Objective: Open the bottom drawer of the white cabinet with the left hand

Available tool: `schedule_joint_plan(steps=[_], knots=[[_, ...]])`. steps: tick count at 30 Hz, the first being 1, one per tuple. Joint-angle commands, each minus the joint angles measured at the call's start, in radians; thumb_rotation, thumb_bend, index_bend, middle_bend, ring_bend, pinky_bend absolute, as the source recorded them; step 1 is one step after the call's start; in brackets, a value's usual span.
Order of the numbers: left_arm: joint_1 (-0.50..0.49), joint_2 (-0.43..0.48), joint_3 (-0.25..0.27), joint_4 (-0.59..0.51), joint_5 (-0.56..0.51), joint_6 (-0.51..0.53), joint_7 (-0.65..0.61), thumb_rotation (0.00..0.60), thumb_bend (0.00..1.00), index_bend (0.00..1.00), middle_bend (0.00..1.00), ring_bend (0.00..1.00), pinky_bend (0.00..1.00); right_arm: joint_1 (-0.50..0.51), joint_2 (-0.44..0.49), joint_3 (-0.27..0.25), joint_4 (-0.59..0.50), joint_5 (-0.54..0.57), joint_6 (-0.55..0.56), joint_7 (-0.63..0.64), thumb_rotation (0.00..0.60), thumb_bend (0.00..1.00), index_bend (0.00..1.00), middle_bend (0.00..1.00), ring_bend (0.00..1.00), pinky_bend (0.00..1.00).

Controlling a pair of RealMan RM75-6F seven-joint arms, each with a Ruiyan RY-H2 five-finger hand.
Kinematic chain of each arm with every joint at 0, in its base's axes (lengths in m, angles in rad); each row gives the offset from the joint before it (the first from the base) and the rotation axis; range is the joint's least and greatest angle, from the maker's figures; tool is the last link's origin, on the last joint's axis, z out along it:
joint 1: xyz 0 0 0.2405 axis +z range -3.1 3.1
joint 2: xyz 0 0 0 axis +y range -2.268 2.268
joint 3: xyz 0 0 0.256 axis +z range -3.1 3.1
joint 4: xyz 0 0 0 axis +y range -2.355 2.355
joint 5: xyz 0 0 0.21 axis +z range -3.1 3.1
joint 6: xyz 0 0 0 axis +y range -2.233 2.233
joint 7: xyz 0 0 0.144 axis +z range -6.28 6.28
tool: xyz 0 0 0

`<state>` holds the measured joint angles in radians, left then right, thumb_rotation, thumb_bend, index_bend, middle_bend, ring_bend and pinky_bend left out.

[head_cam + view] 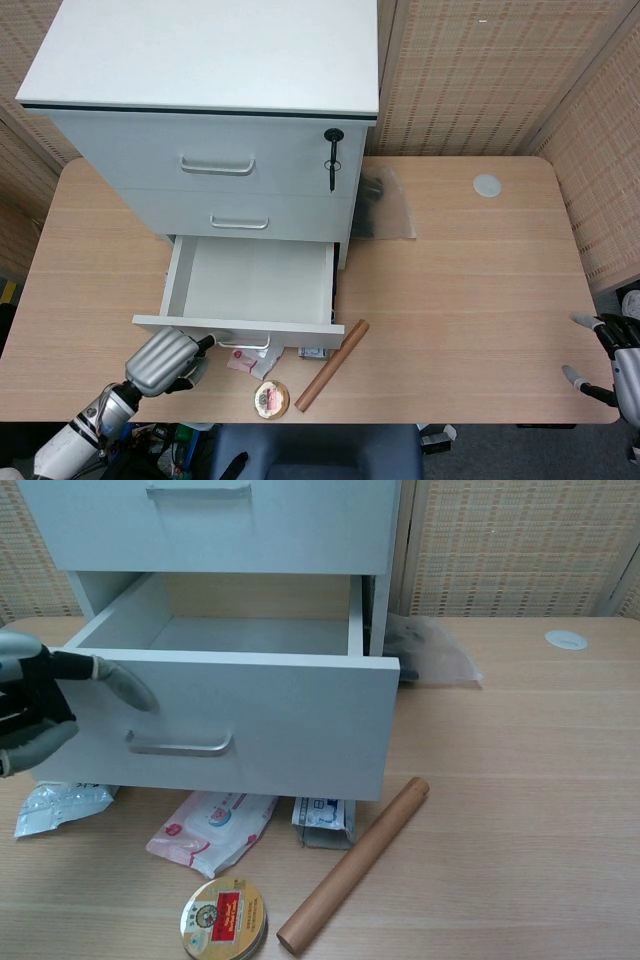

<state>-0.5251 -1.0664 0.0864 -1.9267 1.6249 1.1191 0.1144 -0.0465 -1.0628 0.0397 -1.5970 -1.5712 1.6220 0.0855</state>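
Note:
The white cabinet [200,60] stands at the table's back left. Its bottom drawer [250,275] is pulled well out and is empty inside; the drawer front [290,720] overhangs items on the table. My left hand [160,362] sits at the front's left end. In the chest view the left hand [30,705] lays a finger on the panel just above the left end of the metal handle [180,746], not hooked in it. My right hand [612,362] hangs off the table's right front corner with its fingers spread, holding nothing.
Under and before the drawer lie a wooden rolling pin [355,862], a round tin [223,917], a pink wipes pack [215,820], a blue-white pack [322,818] and a foil packet [62,802]. A plastic bag [385,205] lies right of the cabinet.

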Motion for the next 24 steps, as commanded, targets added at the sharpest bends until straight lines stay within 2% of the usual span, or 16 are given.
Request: schedule_joint_plan(steps=[1,11,16,20,24], knots=[[0.033,0.035,0.012,-0.008,0.024,0.044,-0.020,0.600,0.61,0.27,0.76,0.70,0.88,0.000,0.000,0.000,0.000,-0.001,0.000,0.000,0.600,0.12,0.27,0.33,0.21,0.18],[0.150,0.104,0.032,-0.004,-0.016,0.166,-0.028,0.600,0.61,0.53,0.72,0.65,0.87,0.003,-0.003,0.000,0.003,0.000,-0.006,0.002,0.600,0.12,0.27,0.34,0.21,0.18],[0.215,0.108,0.013,0.033,-0.094,0.231,-0.012,0.600,0.61,0.60,0.72,0.65,0.87,0.009,-0.005,0.001,0.003,-0.001,-0.014,0.000,0.600,0.12,0.27,0.34,0.21,0.18],[0.261,0.075,-0.015,0.088,-0.143,0.294,0.012,0.600,0.61,0.62,0.73,0.65,0.86,0.016,-0.006,0.001,0.002,-0.004,-0.023,-0.004,0.600,0.12,0.27,0.34,0.21,0.18],[0.305,0.023,-0.038,0.155,-0.172,0.355,0.041,0.600,0.61,0.60,0.72,0.64,0.78,0.021,-0.006,0.001,-0.003,-0.009,-0.028,-0.008,0.600,0.12,0.27,0.33,0.21,0.18]])
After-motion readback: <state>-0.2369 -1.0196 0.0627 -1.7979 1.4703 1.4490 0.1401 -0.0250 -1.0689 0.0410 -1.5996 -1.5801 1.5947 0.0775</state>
